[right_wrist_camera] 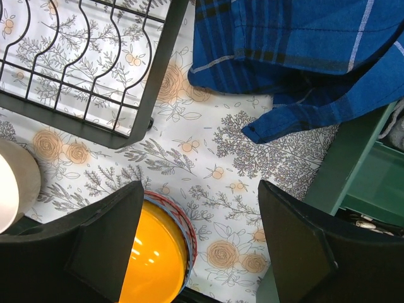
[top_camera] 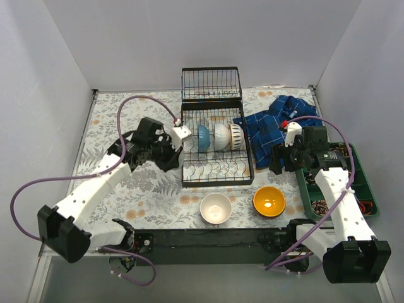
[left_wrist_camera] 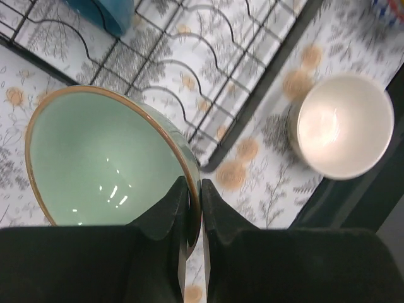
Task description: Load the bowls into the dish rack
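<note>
Three bowls stand on edge in the dish rack (top_camera: 217, 184): a blue bowl (top_camera: 203, 137), a pale bowl (top_camera: 219, 134) and a ribbed bowl (top_camera: 236, 136), side by side in the middle row. A fourth, the green bowl (left_wrist_camera: 101, 164), is clamped by its rim in the left gripper (left_wrist_camera: 194, 183) at the rack's 9 o'clock edge, so I judge the task a little past halfway. Left on the table are the white bowl (top_camera: 215, 208) at the rack's 6 o'clock and the orange bowl (top_camera: 269, 201) at 5 o'clock. The right gripper (right_wrist_camera: 199, 189) hangs with its fingers wide apart and nothing between them, just beyond the orange bowl. The left wrist view alone shows the pinch on the green bowl's rim, which the top view hides behind the wrist. The top view shows the loaded row, the plaid cloth (top_camera: 271, 126) at 2 o'clock and the green tray (top_camera: 366, 183) at 4 o'clock.
</note>
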Robot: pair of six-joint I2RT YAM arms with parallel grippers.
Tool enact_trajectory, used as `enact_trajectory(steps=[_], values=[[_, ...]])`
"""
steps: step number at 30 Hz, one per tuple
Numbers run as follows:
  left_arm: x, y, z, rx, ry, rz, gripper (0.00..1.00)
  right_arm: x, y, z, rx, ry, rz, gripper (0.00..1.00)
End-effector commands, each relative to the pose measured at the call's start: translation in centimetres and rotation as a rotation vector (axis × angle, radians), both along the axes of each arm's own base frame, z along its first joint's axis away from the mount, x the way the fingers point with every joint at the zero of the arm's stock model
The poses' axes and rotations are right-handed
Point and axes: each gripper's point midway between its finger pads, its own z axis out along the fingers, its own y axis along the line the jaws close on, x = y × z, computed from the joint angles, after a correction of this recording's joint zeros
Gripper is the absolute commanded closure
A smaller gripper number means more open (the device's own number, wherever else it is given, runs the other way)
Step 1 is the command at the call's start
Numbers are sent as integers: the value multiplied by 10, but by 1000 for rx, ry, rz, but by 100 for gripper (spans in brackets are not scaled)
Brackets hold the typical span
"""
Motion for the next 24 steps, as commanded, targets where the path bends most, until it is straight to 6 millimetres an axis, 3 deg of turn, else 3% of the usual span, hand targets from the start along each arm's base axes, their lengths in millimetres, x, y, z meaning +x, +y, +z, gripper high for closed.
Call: enact_trajectory(steps=[1, 5, 11, 16, 20, 24], values=[[47, -44, 45, -335, 46, 53, 100, 15, -3, 20, -8, -68, -16, 18], [81, -65, 72, -544, 112, 59, 100, 12, -8, 19, -23, -73, -29, 18], [109, -82, 80, -745, 256, 96, 100, 6, -16, 14, -44, -71, -52, 18], [117, -81, 61, -817, 344, 140, 100, 7, -21, 13, -45, -59, -71, 19], [132, -66, 48, -878, 398, 228, 100, 9, -22, 17, -55, -59, -66, 19], [147, -56, 42, -960, 476, 284, 100, 15, -39, 26, -70, -74, -133, 19]])
